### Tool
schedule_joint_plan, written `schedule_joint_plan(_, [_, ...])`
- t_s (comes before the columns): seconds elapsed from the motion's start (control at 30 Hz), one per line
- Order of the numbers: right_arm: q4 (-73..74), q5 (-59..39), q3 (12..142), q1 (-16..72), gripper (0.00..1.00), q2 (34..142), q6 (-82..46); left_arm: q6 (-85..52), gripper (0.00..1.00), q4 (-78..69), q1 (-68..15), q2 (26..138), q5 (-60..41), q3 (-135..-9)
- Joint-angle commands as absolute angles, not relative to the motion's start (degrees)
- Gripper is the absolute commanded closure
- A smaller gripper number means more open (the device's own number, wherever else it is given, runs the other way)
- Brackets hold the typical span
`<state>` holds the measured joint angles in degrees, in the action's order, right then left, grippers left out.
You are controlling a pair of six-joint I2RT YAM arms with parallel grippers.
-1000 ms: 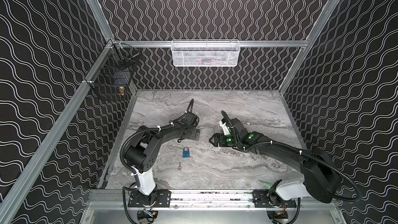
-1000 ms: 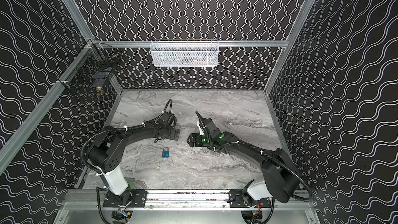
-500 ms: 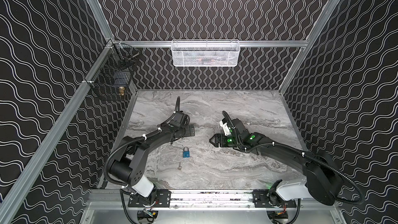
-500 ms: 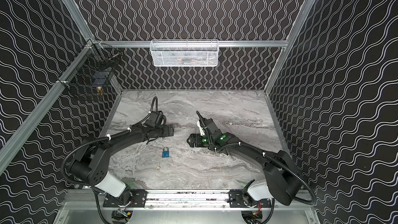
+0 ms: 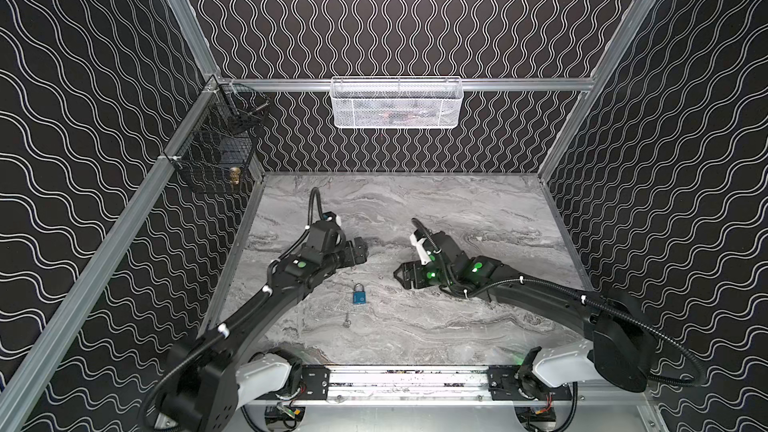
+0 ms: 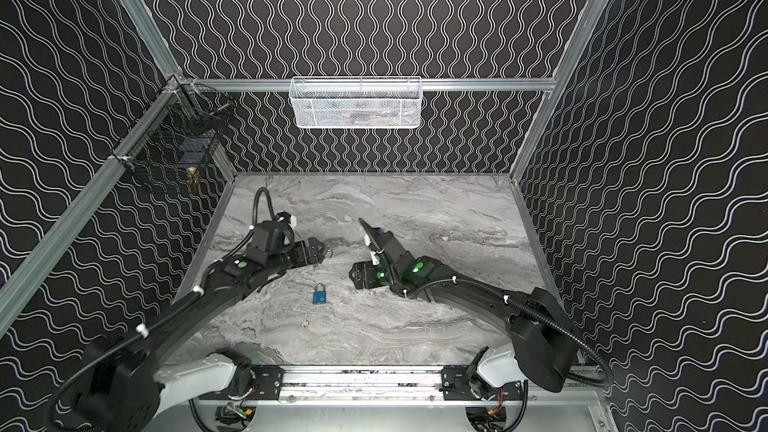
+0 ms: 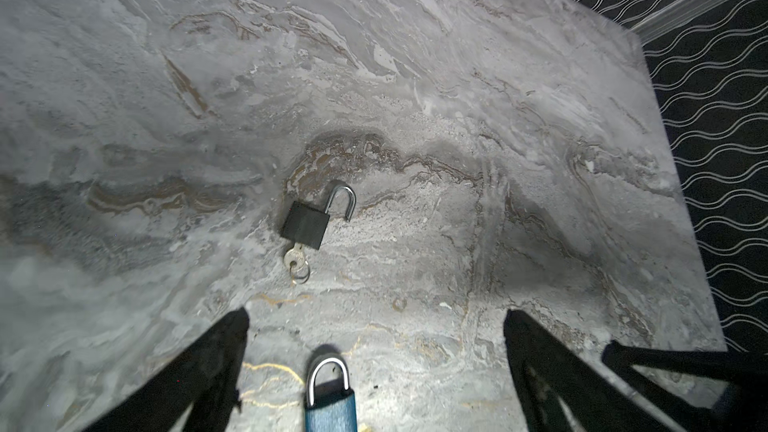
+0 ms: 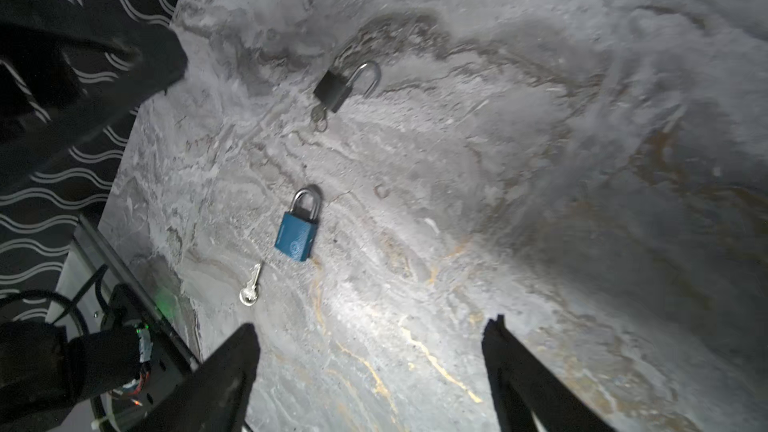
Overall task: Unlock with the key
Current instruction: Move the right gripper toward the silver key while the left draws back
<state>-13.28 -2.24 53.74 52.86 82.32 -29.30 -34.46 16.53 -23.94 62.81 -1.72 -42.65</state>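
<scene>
In both top views the shut blue padlock [image 5: 360, 293] lies with its loose key [image 5: 345, 321] near at seven o'clock, the left gripper [image 5: 362, 252] at twelve and the right gripper [image 5: 401, 278] at two. The left wrist view shows wide, empty jaws and a black padlock [image 7: 305, 224], seemingly already open. The right wrist view also shows wide jaws; pinching the flat key may skid it away.

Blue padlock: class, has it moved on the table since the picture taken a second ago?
No. The blue padlock lies in the same spot as before, just beyond the loose key, which has not shifted either.
</scene>
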Motion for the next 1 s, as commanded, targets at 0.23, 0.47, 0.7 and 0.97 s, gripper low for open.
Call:
schedule_joint_plan(0.23, [-12.8,5.7,56.2,66.8,0.17,87.5,-31.5,-41.1,0.01,32.5,-23.7,45.2,4.3,-38.8])
schedule_joint_plan(0.47, [-9.9,7.2,60.7,73.4,0.23,94.8,-29.8,-46.0,0.01,40.4,-23.7,41.5,10.4,-40.9])
schedule_joint_plan(0.7, [-7.2,6.7,63.2,74.3,0.3,100.3,-28.1,-48.8,0.01,44.7,-23.7,40.5,14.3,-42.2])
schedule_joint_plan(0.97, [-5.5,6.8,65.7,75.4,0.38,106.2,-25.7,-52.0,0.01,48.4,-23.7,37.0,19.7,-42.3])
